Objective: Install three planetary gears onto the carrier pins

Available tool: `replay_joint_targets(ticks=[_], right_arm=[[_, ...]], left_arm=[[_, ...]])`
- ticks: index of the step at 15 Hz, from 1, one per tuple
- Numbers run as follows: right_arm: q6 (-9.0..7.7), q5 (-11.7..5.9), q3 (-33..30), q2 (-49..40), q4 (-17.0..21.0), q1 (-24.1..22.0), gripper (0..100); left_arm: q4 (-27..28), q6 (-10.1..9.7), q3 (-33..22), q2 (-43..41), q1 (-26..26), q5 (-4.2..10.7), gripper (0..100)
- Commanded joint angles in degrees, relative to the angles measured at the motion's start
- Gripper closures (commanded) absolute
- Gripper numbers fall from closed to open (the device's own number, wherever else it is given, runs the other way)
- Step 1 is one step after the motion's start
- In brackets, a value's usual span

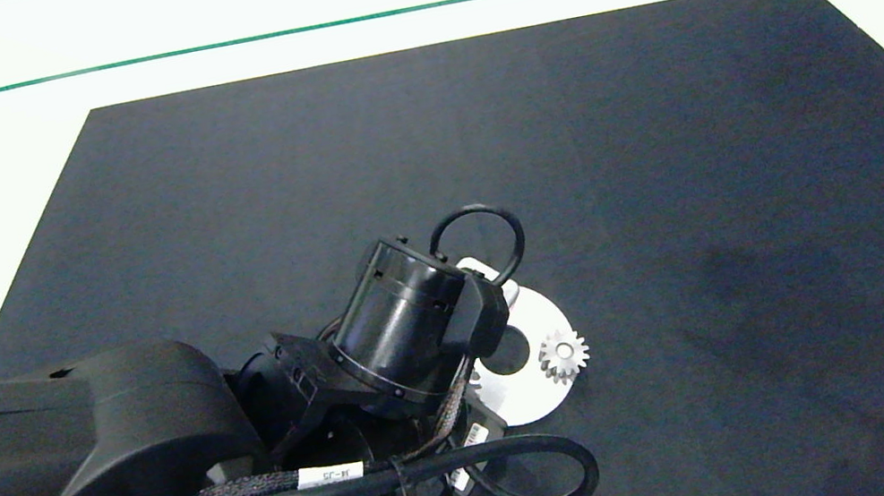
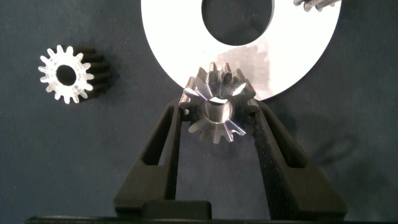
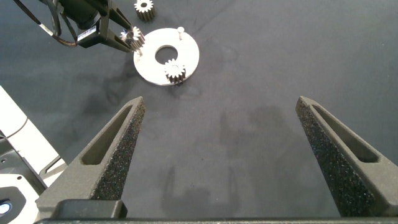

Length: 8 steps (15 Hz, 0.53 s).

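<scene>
**Second gear held over a carrier pin, left arm**

The left tool (image 2: 216, 112) is closed on a planetary gear (image 2: 217, 107), its two fingers (image 2: 171, 134) pressing the toothed flanks from either side. The gear's bore faces the wrist camera and sits at the edge of the white disc (image 2: 186, 50). A pale cylinder shows inside the bore; it is probably the tip of a carrier pin, though the view cannot settle whether the gear is partly seated or only hanging above it. The coming move turns on one relation: bore axis and pin axis appear nearly in line, both upright, so what remains is judged to be a straight push down along that axis.

Outward from the tool, a second gear (image 1: 563, 355) already sits on the disc's right side. A bare pin (image 3: 180, 29) stands on the far part of the disc. The third gear (image 2: 66, 74) lies flat on the dark table (image 1: 662, 155), just beside the disc and apart from it.

The right tool (image 3: 217, 155) hovers wide open and empty, well apart from the disc; the left arm is much the nearer
</scene>
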Motion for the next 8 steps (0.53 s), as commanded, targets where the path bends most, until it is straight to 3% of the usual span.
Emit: replay_joint_targets(ticks=[1, 8], right_arm=[[-0.11, 0.00, 0.0, 0.0, 0.1, 0.0, 0], [-0.46, 0.00, 0.1, -0.1, 0.1, 0.0, 0]], left_arm=[[0.1, 0.25, -0.2, -0.1, 0.2, 0.19, 100], [0.1, 0.52, -0.5, 0.0, 0.4, 0.19, 100]])
